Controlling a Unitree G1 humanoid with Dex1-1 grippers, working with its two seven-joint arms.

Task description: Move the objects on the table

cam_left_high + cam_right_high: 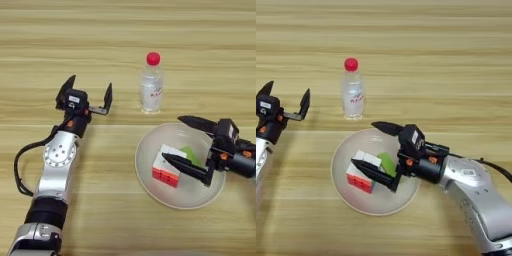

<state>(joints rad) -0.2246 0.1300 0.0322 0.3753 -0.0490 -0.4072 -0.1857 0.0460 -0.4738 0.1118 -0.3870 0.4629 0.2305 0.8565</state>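
right gripper is held spread over the plate, with cube and green block lying inside it.

the step in hand is judged to be work at the plate: the right gripper's two black fingers are parted, one above the far rim, the other reaching over the top of the cube, and nothing is clamped. the block sits just right of the cube, partly hidden. the bottle stands upright on the table just beyond the plate, apart from it. the left gripper is parked left of the bottle, fingers spread and empty. next, a drawing away of the open right gripper, leaving the cube and the block in the plate, would be called for. a red-printed label is seen on the bottle, but it cannot be read.
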